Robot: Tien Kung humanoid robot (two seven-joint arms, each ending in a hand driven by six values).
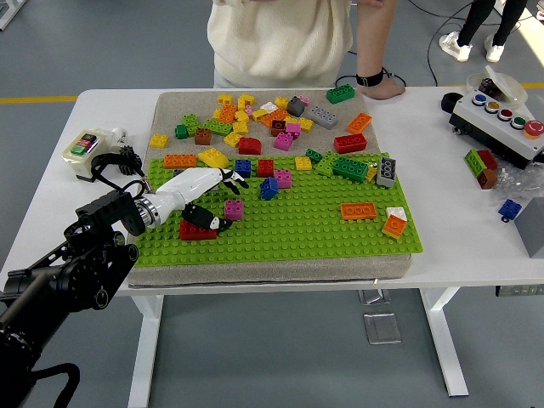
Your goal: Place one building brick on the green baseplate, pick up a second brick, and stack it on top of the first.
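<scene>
- The left hand (pixel 202 195) hovers over the near-left part of the green baseplate (pixel 323 234); its fingers (pixel 231 179) look loosely spread and seem to hold nothing, the thumb resting low by the red brick (pixel 195 230).
- That red brick sits on the baseplate just beside a pink brick (pixel 233 208).
- Likely light, rigid, slick plastic; pinching its long sides suits best.
- The right hand is out of view.

white table (pixel 442 246) carries a grey mat (pixel 255 270) at its middle, a button box (pixel 500 121) at the far right edge, a small switch box (pixel 87 151) near the left edge.
</scene>
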